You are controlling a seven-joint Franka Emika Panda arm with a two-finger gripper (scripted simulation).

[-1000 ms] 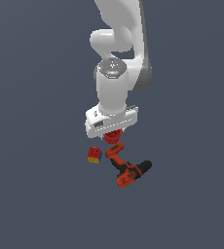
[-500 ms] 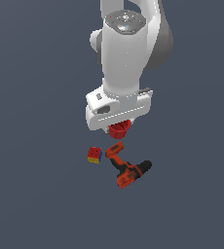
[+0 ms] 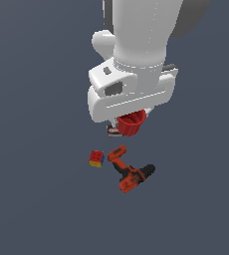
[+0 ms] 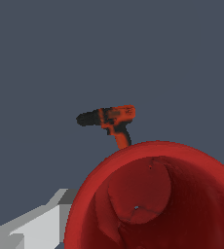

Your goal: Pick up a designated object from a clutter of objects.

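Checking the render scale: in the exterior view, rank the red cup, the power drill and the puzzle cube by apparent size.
1. Power drill
2. Red cup, lifted nearer the camera, so unsure
3. Puzzle cube

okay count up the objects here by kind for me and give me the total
Red cup, held up in the tool: 1
Power drill: 1
Multicoloured cube: 1
Small dark box, partly hidden behind the cup: 1
Total: 4
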